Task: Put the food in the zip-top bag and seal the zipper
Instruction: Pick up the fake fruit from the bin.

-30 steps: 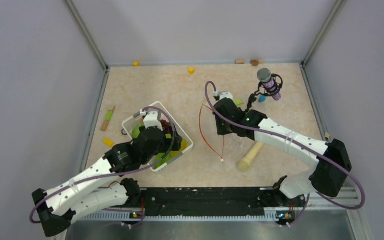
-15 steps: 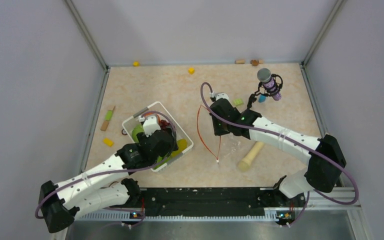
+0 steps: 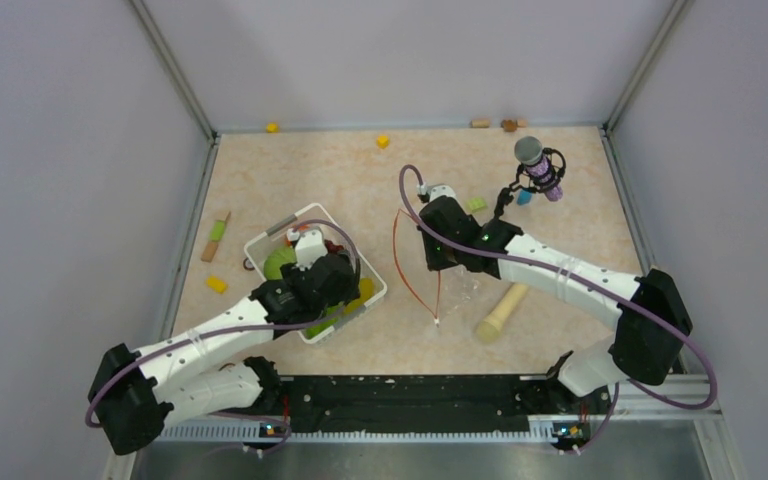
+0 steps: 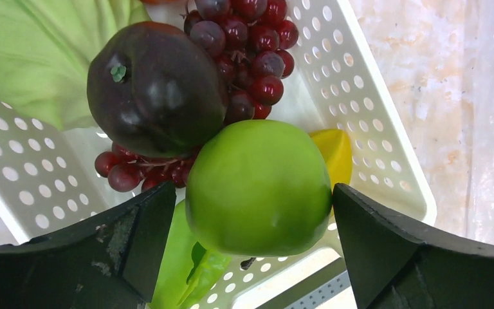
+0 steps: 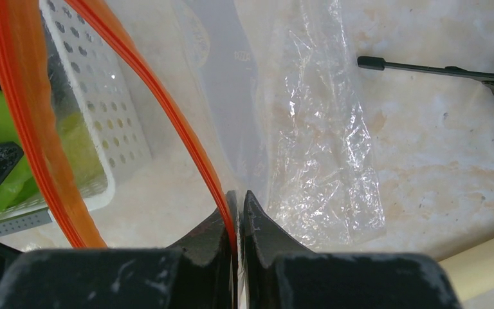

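Left pincer (image 4: 252,196) agape, green apple (image 4: 258,183) between almost touching the right finger; right pincer (image 5: 237,201) tight on zipper (image 5: 166,103).

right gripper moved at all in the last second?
Yes. The right gripper, shut on the zip-top bag, has shifted slightly left, toward the white basket and away from the wooden rod.

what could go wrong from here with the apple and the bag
1. The left gripper stands open around the round green apple; closing off-centre might squirt it out against the grapes or the basket wall.
2. The right gripper pinches only a thin stretch of the zipper, so the floppy zip-top bag may slip free or its mouth sag shut.
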{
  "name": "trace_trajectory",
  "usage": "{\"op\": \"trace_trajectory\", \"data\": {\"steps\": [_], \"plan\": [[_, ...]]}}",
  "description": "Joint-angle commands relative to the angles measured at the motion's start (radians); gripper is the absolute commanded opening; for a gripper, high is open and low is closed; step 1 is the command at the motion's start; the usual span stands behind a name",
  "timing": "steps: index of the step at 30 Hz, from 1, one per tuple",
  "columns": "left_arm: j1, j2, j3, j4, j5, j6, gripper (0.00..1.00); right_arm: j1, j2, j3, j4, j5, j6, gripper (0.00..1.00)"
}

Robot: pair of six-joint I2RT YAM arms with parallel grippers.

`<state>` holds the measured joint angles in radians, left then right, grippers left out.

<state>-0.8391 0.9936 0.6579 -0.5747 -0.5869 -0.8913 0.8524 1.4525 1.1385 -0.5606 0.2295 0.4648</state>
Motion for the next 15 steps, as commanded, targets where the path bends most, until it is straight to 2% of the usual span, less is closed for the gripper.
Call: {"op": "trace_trajectory", "data": {"steps": [1,3,8,12,15], "plan": [[0.006,0.018,-0.001,0.04,0.03,0.003,0.97,-0.01,-0.008,-0.012,0.047,-0.002,-0.01,0.06],[0.005,0.014,0.001,0.041,0.045,0.007,0.91,-0.01,-0.009,-0.014,0.047,-0.009,-0.009,0.06],[0.006,-0.017,0.004,0.038,0.067,0.018,0.6,-0.01,-0.017,-0.017,0.048,-0.004,-0.008,0.06],[0.006,-0.059,0.028,-0.002,0.056,0.014,0.46,-0.01,-0.018,-0.017,0.049,-0.004,-0.005,0.06],[0.006,-0.11,0.051,-0.008,0.071,0.048,0.39,-0.01,-0.014,-0.015,0.049,-0.011,-0.003,0.06]]}}
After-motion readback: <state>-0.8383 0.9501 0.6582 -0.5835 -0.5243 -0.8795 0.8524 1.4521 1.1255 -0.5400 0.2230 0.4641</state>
